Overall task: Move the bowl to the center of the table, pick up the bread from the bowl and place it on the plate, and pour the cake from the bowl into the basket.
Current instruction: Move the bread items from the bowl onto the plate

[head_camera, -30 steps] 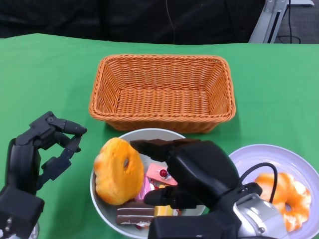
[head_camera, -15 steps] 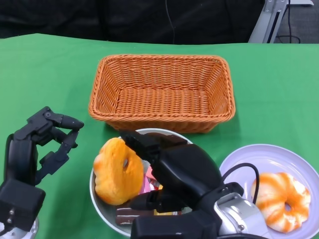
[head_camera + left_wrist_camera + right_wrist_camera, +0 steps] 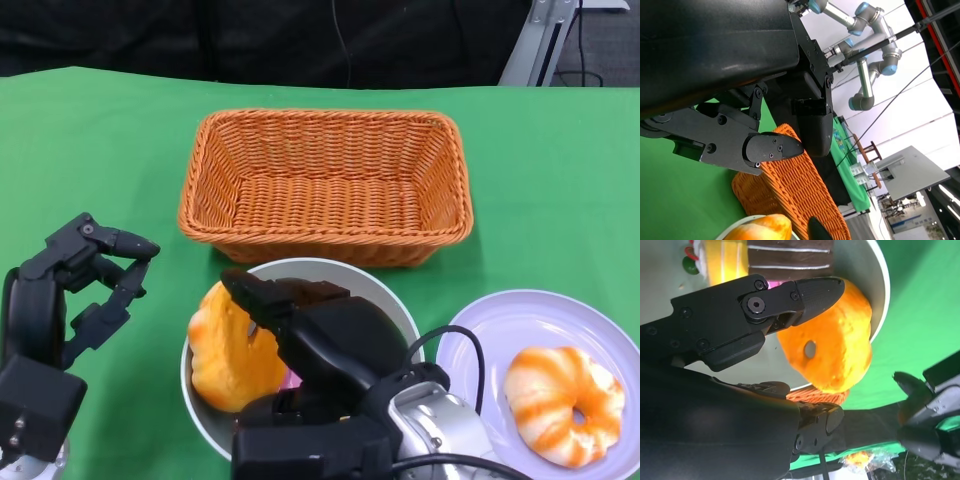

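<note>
Grey bowl (image 3: pixel 375 290) — orange bread (image 3: pixel 225 350), cake (image 3: pixel 790 257) inside

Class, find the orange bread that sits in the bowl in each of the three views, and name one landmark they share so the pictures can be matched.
Head view: the orange bread leans against the bowl's left inner wall, beside the right hand.
Right wrist view: the bread fills the middle, past a finger.
Left wrist view: only its top shows at the bottom edge.
Shared landmark: the wicker basket, seen at and.

Bright, even overhead light, soft shadows (wrist views blur up close).
</note>
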{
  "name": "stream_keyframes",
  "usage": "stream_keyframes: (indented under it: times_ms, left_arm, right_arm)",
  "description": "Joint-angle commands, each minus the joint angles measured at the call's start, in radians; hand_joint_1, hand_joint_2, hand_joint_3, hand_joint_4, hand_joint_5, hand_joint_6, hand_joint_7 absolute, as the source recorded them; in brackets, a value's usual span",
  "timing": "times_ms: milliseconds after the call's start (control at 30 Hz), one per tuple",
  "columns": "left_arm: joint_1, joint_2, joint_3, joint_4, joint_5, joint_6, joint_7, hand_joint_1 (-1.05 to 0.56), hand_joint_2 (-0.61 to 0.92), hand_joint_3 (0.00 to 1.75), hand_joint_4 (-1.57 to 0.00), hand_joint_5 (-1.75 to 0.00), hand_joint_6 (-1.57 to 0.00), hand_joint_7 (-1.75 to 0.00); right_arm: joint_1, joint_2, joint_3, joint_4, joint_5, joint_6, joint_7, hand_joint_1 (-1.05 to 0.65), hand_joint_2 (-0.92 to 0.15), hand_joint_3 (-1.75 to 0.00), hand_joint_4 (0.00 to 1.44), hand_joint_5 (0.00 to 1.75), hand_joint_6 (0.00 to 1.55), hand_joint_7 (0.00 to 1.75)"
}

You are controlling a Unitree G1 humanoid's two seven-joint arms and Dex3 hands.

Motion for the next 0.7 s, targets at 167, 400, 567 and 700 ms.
stream_keyframes:
  times_ms: [167,400,567,700]
  left_arm:
    - [-0.012,0.029,0.011,0.008,-0.028,0.001,-0.005,-0.21,0.92,0.35,-0.73,-1.55,-0.72,-1.14]
    - [-0.022,0.052,0.017,0.031,-0.059,-0.002,-0.016,-0.16,0.92,0.4,-0.74,-1.52,-0.71,-1.19]
    - [-0.022,0.06,0.014,0.028,-0.051,-0.009,-0.003,-0.18,0.92,0.39,-0.74,-1.52,-0.7,-1.21]
    - [-0.019,0.067,0.018,0.018,-0.075,0.012,-0.023,-0.17,0.92,0.39,-0.75,-1.52,-0.7,-1.2]
  right_arm:
    - [-0.039,0.007,0.013,0.074,0.001,0.002,-0.059,-0.93,-0.92,-0.21,0.2,0.02,0.04,0.01]
    - [-0.059,0.017,0.022,0.123,0.009,0.005,-0.071,-0.88,-0.92,-0.21,0.22,0.03,0.07,0.02]
    - [-0.087,0.036,0.026,0.183,0.026,0.02,-0.07,-0.8,-0.92,-0.18,0.22,0.03,0.04,0.01]
    - [-0.107,0.054,0.024,0.245,0.042,0.02,-0.1,-0.76,-0.92,-0.14,0.24,0.04,0.04,0.01]
